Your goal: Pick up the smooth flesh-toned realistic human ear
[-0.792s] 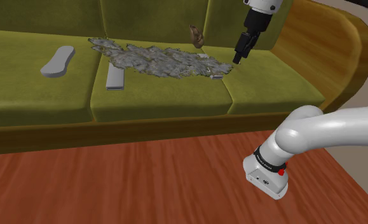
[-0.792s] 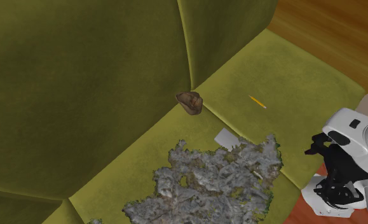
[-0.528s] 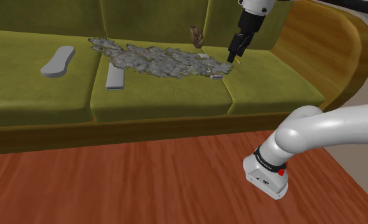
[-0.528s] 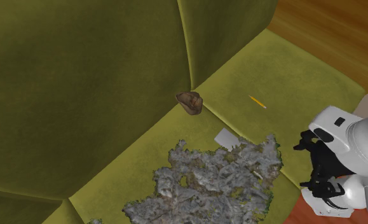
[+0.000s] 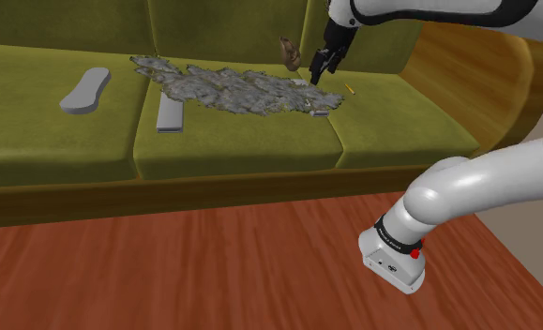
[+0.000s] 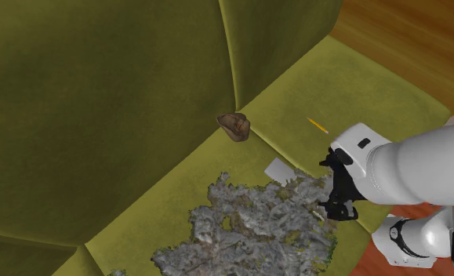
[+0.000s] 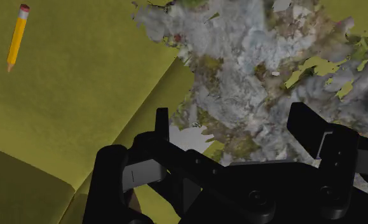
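At the seat's [image 5: 391, 122] back edge, the ear [image 5: 289, 53] is propped against the backrest [image 5: 222, 23]; the gripper [image 5: 318, 73] is held nearby over the grey mess [image 5: 232, 89], fingers spread apart.

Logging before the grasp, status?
End effector open, empty, over the edge of the grey rubble. Ear against the sofa backrest, apart from it. Only rubble and a white card lie between, flat on the seat.

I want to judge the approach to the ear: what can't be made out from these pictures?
Ear: a small brown lump in the shoulder view, shape too small to read.
White card: second exterior view, one edge runs under the grey ragged mass.
Seat cushion below the tool: wrist view, hidden by the tool's own black body.
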Tool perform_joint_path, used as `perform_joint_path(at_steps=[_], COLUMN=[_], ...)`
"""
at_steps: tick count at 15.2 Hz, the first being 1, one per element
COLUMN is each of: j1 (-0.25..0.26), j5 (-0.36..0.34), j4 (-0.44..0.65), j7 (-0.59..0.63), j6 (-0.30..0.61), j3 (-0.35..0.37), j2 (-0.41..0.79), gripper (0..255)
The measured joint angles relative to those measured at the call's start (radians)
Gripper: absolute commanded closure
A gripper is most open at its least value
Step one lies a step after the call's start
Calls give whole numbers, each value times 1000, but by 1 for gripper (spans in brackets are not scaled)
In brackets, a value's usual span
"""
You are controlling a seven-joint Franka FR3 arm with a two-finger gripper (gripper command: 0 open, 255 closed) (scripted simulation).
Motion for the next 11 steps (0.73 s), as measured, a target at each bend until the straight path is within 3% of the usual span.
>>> perform_joint_path(at_steps=[11], j1=[-105], j5=[-281], j4=[190], j7=[173], j6=[258], j3=[75], j2=[303], gripper=[0])
